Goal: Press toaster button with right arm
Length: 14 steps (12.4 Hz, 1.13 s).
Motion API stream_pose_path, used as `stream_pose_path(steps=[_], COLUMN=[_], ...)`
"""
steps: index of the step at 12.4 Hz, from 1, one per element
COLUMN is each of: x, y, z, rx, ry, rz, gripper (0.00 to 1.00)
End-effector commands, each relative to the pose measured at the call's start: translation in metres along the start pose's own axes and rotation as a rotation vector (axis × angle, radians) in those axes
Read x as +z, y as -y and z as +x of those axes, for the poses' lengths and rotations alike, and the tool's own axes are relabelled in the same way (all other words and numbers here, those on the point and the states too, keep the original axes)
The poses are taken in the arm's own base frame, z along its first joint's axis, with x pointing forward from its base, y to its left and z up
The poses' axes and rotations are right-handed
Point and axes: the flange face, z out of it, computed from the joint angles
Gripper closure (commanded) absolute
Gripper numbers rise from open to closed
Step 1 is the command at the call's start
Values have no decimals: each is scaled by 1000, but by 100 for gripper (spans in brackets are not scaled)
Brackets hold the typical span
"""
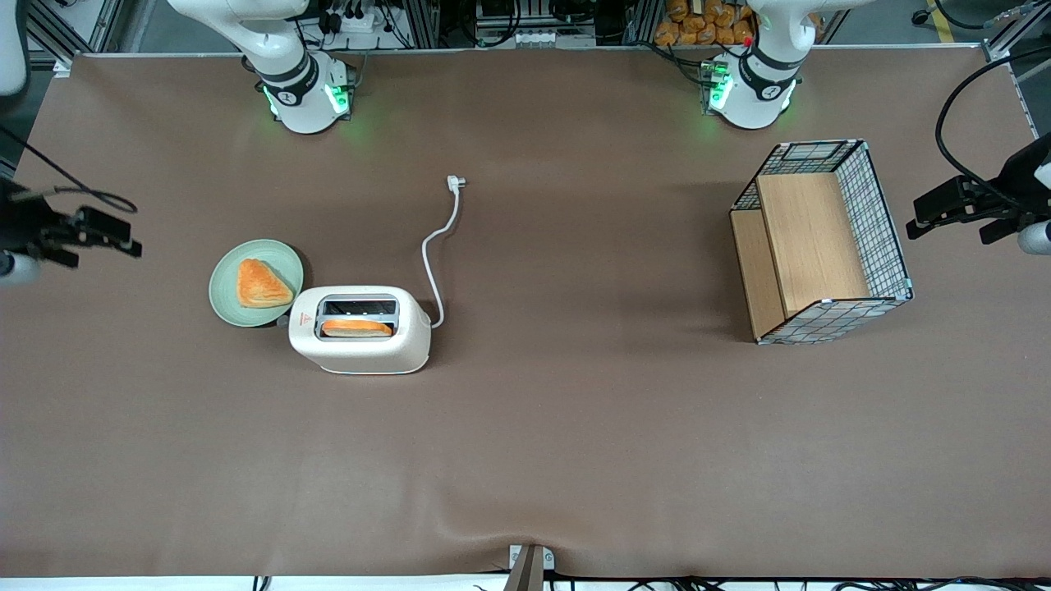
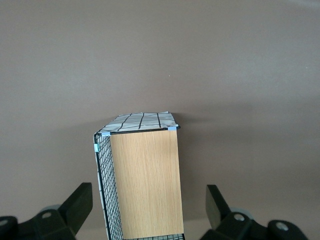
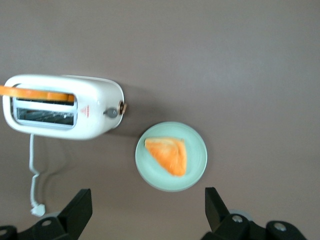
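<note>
The cream-white toaster (image 1: 361, 338) (image 3: 65, 107) stands on the brown table with an orange slice of toast (image 1: 356, 327) in the slot nearer the front camera. Its small grey toaster button (image 3: 110, 112) (image 1: 282, 322) sticks out of the short end that faces the green plate. The right arm's gripper (image 1: 127, 236) (image 3: 147, 197) hangs above the table at the working arm's end, well apart from the toaster and the plate. Its fingers (image 3: 80, 205) are spread wide and open, with nothing between them.
A pale green plate (image 1: 226, 287) (image 3: 150, 175) with a triangular toast (image 1: 261, 284) lies beside the toaster's button end. The white cord (image 1: 431, 254) runs to a loose plug (image 1: 456, 183). A wire basket with wooden boards (image 1: 821, 242) stands toward the parked arm's end.
</note>
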Motion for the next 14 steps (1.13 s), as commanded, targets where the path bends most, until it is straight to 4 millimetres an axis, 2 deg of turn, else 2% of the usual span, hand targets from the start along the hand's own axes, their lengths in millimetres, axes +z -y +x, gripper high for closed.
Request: stream_pose_path(steps=[1, 5, 14], x=[-21, -59, -61], y=[19, 15, 13], z=[-24, -33, -32], rx=[59, 86, 120], ry=[5, 3, 2], rz=[-65, -56, -65], gripper=[0, 0, 0])
